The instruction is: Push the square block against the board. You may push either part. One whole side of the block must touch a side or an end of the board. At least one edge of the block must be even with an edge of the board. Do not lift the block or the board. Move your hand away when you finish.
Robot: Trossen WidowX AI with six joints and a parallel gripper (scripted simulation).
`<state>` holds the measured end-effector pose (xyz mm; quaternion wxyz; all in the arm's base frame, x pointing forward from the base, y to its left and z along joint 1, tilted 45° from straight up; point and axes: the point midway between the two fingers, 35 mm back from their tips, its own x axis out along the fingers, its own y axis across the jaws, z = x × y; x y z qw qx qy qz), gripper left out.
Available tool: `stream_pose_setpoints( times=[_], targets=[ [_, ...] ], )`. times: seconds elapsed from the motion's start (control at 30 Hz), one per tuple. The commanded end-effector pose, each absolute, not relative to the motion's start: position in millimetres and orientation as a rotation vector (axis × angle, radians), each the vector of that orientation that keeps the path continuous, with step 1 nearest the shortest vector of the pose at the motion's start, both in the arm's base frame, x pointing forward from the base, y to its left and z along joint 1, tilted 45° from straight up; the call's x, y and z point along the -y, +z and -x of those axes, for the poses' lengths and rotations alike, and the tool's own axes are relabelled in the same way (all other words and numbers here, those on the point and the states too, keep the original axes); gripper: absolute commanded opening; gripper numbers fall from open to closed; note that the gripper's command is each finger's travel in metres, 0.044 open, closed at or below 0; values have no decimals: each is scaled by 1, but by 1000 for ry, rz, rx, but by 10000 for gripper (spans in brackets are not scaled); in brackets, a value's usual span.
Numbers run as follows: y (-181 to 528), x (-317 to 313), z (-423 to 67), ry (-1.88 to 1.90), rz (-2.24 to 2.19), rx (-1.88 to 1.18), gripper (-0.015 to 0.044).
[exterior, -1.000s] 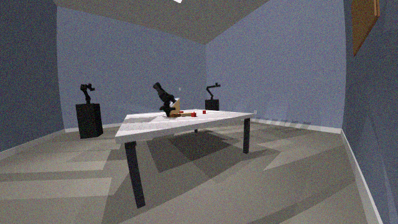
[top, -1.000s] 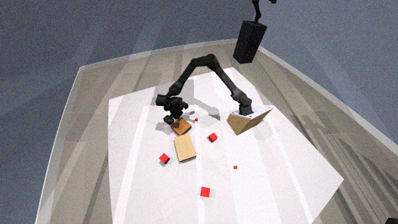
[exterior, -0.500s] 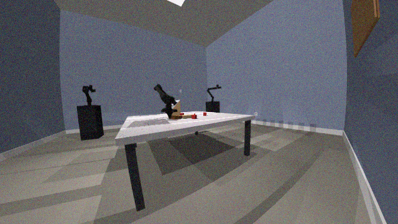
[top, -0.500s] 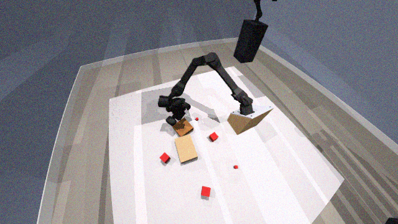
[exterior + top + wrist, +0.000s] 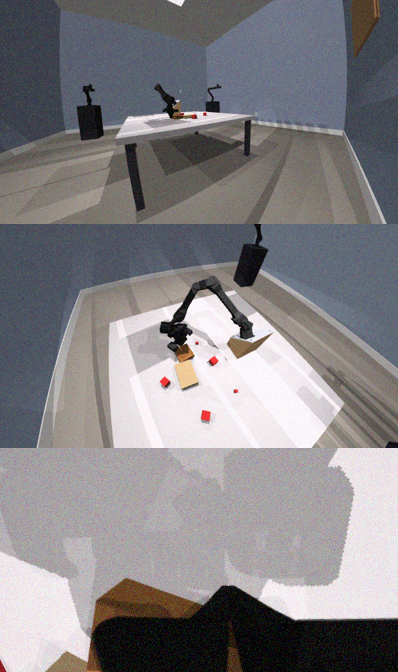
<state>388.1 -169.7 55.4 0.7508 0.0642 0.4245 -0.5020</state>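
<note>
The gripper [image 5: 174, 346], closed on nothing, presses the square block [image 5: 184, 353] just behind the board [image 5: 186, 374]; an off-centre shove could twist it askew.

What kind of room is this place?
Probably a robot test room: bare blue walls, one white table carrying an arm, and two more arms on black pedestals.

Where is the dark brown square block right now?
In the top view, the dark brown square block lies left of centre, just beyond the tan board, with the shut black gripper at its far-left corner.
</note>
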Motion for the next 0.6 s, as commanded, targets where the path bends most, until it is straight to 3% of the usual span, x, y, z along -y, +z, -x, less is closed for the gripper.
stream_pose_setpoints(
  times=[0.0,0.57],
  targets=[
    [49,164,-384,-1092,-139,-935,0],
    [35,152,-378,-1092,-140,-937,0]
  ],
)
